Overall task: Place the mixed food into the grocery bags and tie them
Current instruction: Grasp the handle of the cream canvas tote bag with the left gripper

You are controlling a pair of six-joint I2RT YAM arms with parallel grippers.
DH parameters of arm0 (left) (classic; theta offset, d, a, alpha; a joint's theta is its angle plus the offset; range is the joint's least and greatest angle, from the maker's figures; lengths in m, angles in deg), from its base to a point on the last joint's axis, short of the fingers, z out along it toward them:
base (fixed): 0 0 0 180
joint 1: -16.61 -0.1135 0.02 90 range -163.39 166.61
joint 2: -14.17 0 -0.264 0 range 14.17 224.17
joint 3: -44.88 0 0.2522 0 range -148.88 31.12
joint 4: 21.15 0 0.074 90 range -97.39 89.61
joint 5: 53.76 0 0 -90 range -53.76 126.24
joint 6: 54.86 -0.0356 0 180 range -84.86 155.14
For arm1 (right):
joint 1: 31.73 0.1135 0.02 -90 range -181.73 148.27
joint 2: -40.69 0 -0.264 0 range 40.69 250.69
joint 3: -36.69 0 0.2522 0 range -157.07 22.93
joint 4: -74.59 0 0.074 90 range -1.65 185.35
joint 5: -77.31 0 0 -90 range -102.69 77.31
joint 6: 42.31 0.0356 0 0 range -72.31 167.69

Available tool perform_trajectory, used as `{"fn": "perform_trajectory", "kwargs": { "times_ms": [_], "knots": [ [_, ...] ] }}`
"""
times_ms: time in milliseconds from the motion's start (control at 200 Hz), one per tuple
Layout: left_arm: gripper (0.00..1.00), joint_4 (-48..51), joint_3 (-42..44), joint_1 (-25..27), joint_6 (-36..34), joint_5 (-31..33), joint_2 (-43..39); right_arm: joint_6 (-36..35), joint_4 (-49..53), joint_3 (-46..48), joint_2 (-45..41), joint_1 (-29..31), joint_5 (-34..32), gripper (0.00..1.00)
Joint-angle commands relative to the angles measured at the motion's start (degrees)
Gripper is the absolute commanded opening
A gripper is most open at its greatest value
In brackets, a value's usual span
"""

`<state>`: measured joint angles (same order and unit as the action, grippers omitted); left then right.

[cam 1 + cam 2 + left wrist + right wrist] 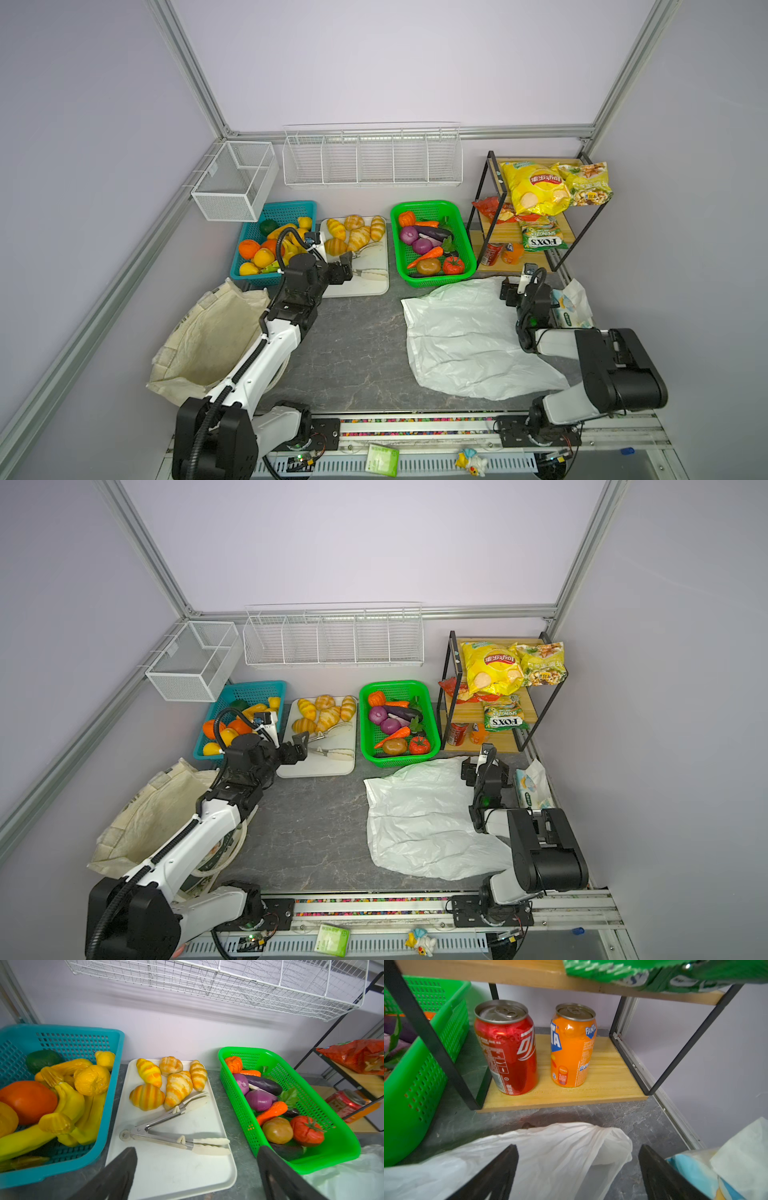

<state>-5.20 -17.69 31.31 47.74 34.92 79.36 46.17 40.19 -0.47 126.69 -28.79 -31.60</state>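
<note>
With both claws wide and empty, our right gripper [578, 1147] should lift the thin crinkly white plastic bag [467, 1159] by its rim, our left gripper [196, 1150] fetching the red toy tomato [307, 1133]

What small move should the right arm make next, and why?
Probably lower the right end effector onto the white plastic bag. Its jaws stand open and empty right above the bag's crumpled edge, the bag lies flat, and the vegetables sit in the green basket, so it likely needs opening first.
</note>
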Motion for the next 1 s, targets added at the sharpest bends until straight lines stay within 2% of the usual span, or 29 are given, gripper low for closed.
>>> {"fn": "perform_trajectory", "kwargs": {
  "times_ms": [0, 85, 165, 305, 475, 625, 880, 930, 995],
  "knots": [
    [0.9, 25.19, -7.97, 0.07, 4.53, 5.02, -5.05, -0.81, 6.02, -0.38, -4.01, 0.35, 3.96, 1.0],
    [0.9, 36.33, -13.09, -0.02, 2.04, 14.19, -8.76, -1.11, 5.0, 1.42, -7.42, 1.15, 2.07, 0.98],
    [0.91, 44.31, -17.15, -1.83, 1.29, 19.65, -10.76, -0.99, 12.25, -0.56, -11.66, 3.37, -2.08, 0.97],
    [0.9, 52.5, -20.42, -10.44, 4.49, 16.22, -12.27, 3.57, 19.74, -3.65, -17.7, 6.05, -3.5, 0.96],
    [0.81, 60.41, -20.8, -15.36, 9.32, 18.39, -9.63, 10.42, 25.79, -7.42, -19.11, 7.75, 3.13, 0.96],
    [0.75, 60.42, -17.49, -16.32, 9.59, 18.19, -8.85, 12.57, 26.98, -7.89, -18.79, 8.34, 5.37, 0.95],
    [0.52, 56.42, -13.5, -16.46, 8.1, 19.33, -5.95, 13.42, 27.39, -8.54, -16.94, 8.35, 5.84, 0.95],
    [0.42, 55.35, -13.67, -16.46, 7.56, 18.29, -4.99, 13.61, 27.87, -8.97, -16.5, 8.35, 6.14, 0.95],
    [0.3, 54.23, -14.0, -16.4, 4.94, 13.75, -4.13, 13.85, 29.05, -9.67, -16.04, 8.4, 6.42, 0.95]
  ]
}}
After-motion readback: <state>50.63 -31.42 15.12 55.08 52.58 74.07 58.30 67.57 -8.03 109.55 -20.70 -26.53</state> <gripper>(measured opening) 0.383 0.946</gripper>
